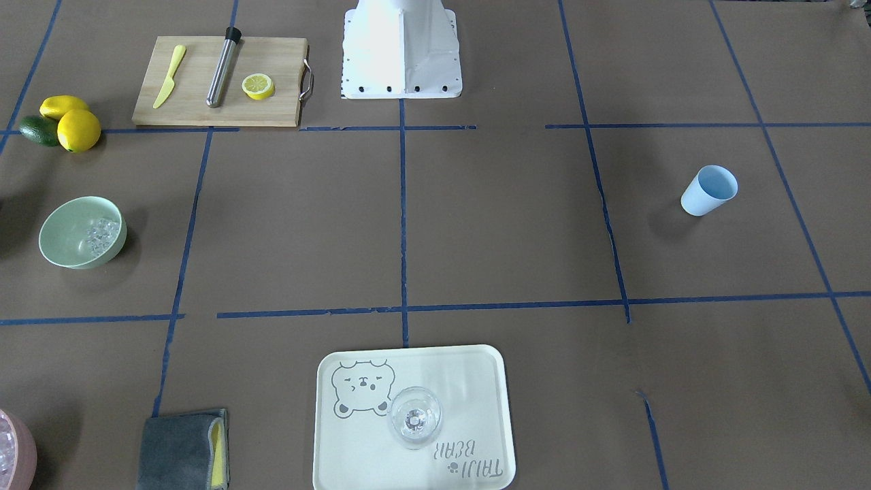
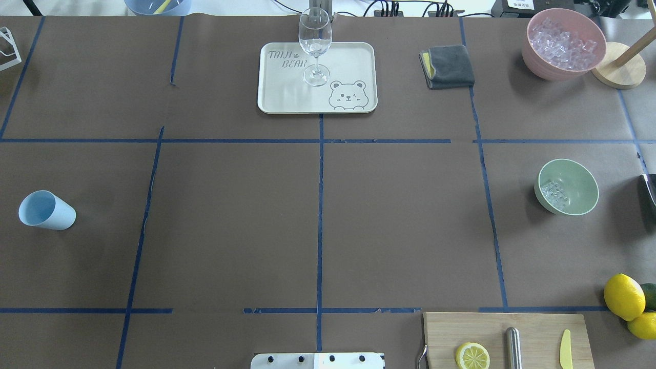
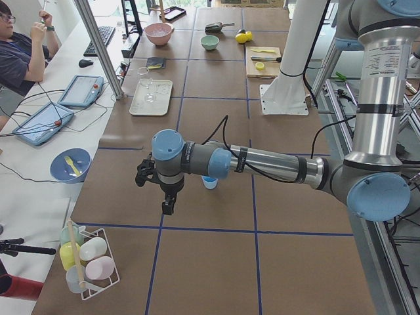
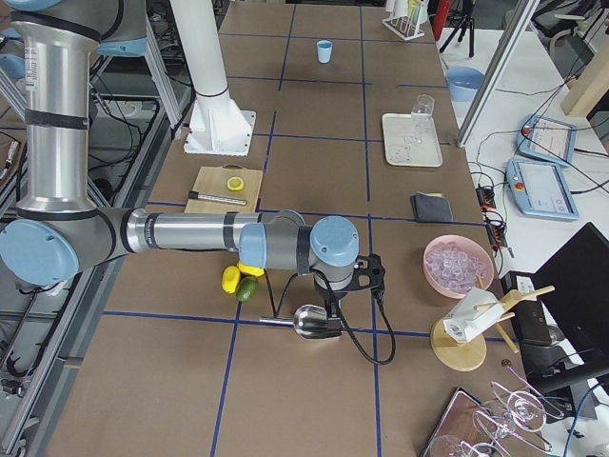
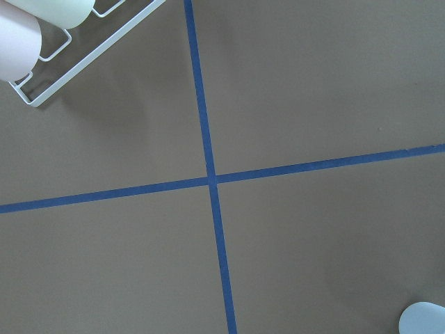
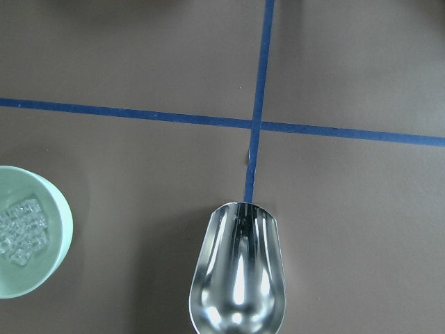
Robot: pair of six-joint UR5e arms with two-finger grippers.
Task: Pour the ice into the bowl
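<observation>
1. The mint-green bowl (image 2: 587,179) sits on the table on the robot's right side
2. A small pile of ice (image 2: 554,193) already lies inside it, pushed up against one side
3. The metal scoop (image 6: 240,278) is shiny and has no ice in it, so I think the pouring is done
4. The scoop is beside the bowl with a gap between them, not over it
5. The right gripper (image 4: 331,307) is just above the scoop, but I cannot tell if its fingers are apart
6. The left gripper (image 3: 168,202) hangs over the table not far from the light blue cup (image 2: 48,210), well apart from the bowl, and I cannot tell about its fingers either
7. The pink bowl (image 2: 538,61) is full of ice, so more scoops could follow; if not, I guess only putting the scoop away is left
</observation>
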